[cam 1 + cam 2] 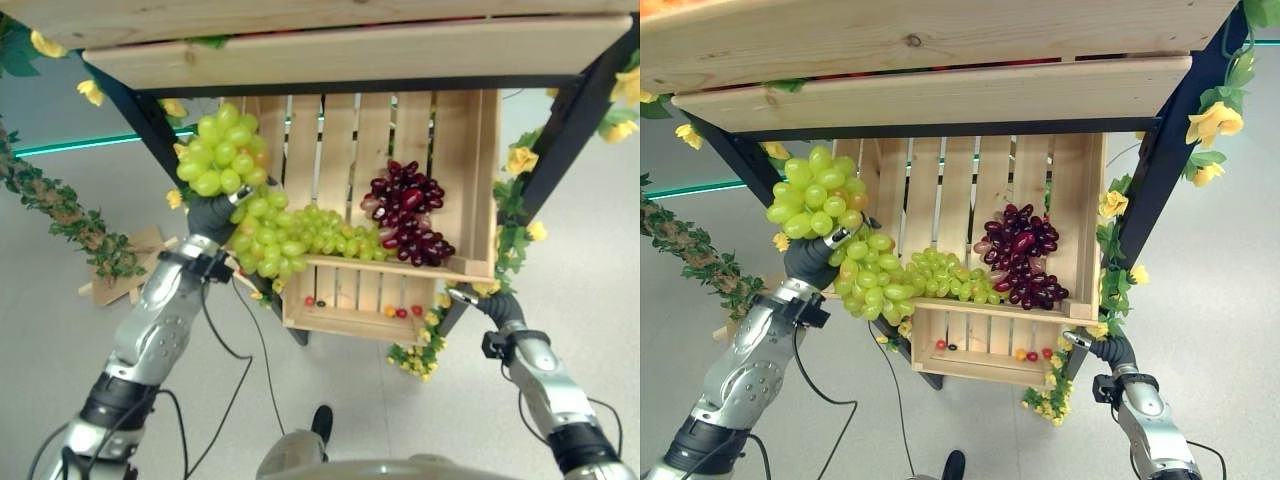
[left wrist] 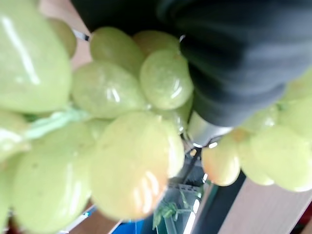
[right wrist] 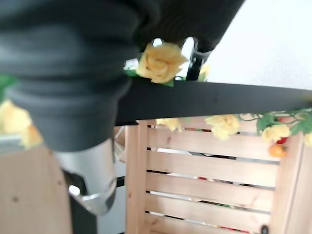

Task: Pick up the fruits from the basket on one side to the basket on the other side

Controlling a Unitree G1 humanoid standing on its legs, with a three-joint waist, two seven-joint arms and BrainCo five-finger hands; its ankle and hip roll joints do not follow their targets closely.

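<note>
Left hand (image 1: 812, 262) grips green grape bunch (image 1: 818, 195), lifted beside crate (image 1: 1080, 215); transfer underway | green cluster (image 1: 940, 275), red grapes (image 1: 1022, 255) remain | right hand (image 1: 1110, 352): fingers' state cannot be told

No text, label, number or sign can be read in any of the views. The wooden crate (image 1: 470, 180), the plank shelf (image 1: 930, 90) above it and the black frame post (image 1: 1160, 170) carry bare surfaces without print. The green grapes (image 1: 220, 150) and the dark red grapes (image 1: 410, 215) bear no sticker or tag that can be made out.
</note>
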